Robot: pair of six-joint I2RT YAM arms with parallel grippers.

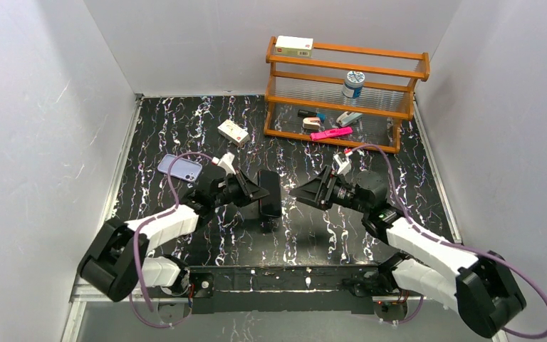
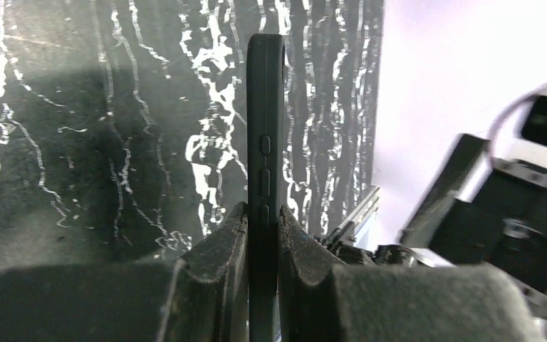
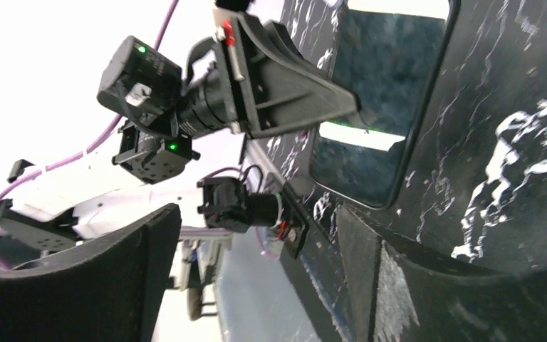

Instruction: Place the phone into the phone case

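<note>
Buttons (image 2: 264, 144) on the dark slab (image 2: 266, 85) pinched by left fingers (image 2: 222, 253) show wrist-only (right fingers (image 3: 107, 274) gape empty).

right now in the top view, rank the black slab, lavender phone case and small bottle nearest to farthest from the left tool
1. black slab: clamped in the left tool, mid-table.
2. phone case: lying flat, off to its left.
3. small bottle: on the wooden rack, far right.
</note>
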